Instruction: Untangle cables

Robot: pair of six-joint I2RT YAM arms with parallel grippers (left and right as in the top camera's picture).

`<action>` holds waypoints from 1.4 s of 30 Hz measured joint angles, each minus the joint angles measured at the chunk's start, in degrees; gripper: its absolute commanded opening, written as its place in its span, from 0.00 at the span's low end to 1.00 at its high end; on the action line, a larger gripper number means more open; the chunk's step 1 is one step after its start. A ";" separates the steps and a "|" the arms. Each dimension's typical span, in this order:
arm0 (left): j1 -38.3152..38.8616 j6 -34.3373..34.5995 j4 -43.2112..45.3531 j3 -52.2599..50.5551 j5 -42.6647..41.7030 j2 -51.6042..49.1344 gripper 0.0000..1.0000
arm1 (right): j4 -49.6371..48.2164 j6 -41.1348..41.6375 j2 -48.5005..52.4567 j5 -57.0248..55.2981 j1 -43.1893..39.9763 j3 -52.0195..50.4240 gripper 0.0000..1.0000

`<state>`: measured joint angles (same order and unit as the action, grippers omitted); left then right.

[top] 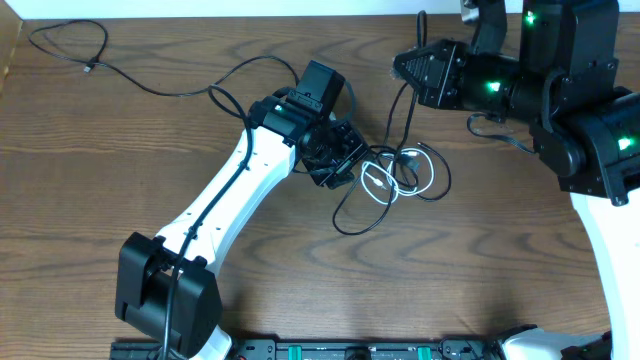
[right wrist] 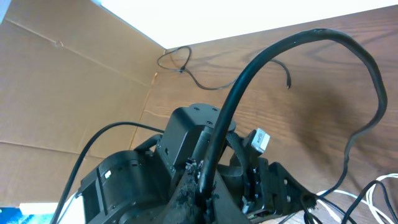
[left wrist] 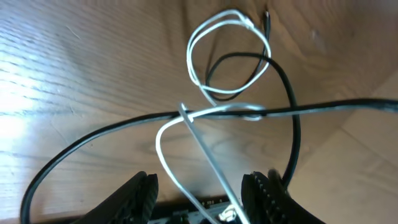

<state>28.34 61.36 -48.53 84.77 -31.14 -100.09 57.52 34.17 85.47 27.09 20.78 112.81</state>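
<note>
Cables (top: pixel 385 180): light, limp, snag-prone; with left gripper (left wrist: pixel 200 186) spread, right gripper (right wrist: pixel 202 180) pinching black cable (right wrist: pixel 261 56), grab loose white loop (left wrist: pixel 189 59).

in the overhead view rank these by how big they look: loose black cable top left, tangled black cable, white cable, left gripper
1. loose black cable, the widest spread
2. tangled black cable
3. left gripper and white cable: they look about alike, so not ranked
</note>
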 measured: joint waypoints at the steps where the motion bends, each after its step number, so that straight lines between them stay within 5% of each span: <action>1: 0.00 0.13 0.31 0.00 0.31 0.00 0.49 | 0.02 0.02 0.00 0.02 0.00 0.00 0.01; 27: 1.68 4.52 1.22 0.00 -2.21 0.00 0.38 | 0.02 0.20 0.00 0.57 0.00 0.00 0.01; 38: 1.68 5.35 1.27 0.00 -2.23 0.00 0.08 | 0.22 0.20 0.00 1.07 0.00 0.00 0.01; 42: 1.68 4.72 1.31 0.00 -1.92 0.00 0.08 | 1.57 0.22 0.00 0.66 0.00 0.00 0.01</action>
<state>30.02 66.08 -47.22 84.77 -33.06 -100.09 59.09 34.39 85.47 27.75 20.78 112.81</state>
